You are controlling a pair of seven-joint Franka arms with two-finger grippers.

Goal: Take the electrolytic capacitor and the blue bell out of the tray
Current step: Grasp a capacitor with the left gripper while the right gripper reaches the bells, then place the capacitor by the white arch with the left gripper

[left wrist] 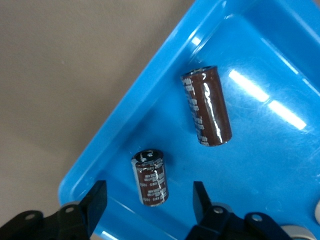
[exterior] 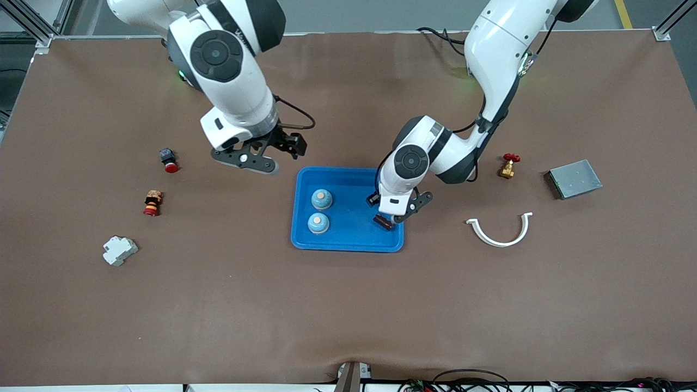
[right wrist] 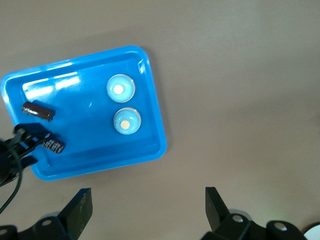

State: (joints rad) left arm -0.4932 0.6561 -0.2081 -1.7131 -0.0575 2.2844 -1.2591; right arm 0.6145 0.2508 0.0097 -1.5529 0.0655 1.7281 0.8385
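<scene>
Left arm: reaches down from its base at the top edge of the surface (exterior: 348, 305), elbow bent, wrist pointing down over the blue tray (exterior: 348, 243). The left gripper (exterior: 391, 216) hangs low over the tray corner nearest the bases at the left arm's end. Its jaws stand wide and hold nothing.

In the left wrist view, a short capacitor (left wrist: 150, 177) lies on the tray floor between the two fingers (left wrist: 94, 204), touching neither. A longer capacitor (left wrist: 206, 106) lies on its side farther along the tray floor, apart from the short one. In the front view the left wrist covers the short one; the longer one shows almost whole by the gripper.

Right arm: bent forward from the top edge, with the right gripper (exterior: 260, 158) over bare surface just off the tray corner at the right arm's end nearest the bases. Its jaws are wide and empty, as the right wrist view shows.

Two bells (exterior: 320, 211) stand upright in the tray, one nearer the front camera than the other, just beside each other, toward the right arm's end of the tray.

The left gripper's fingertips do not touch the tray floor.
</scene>
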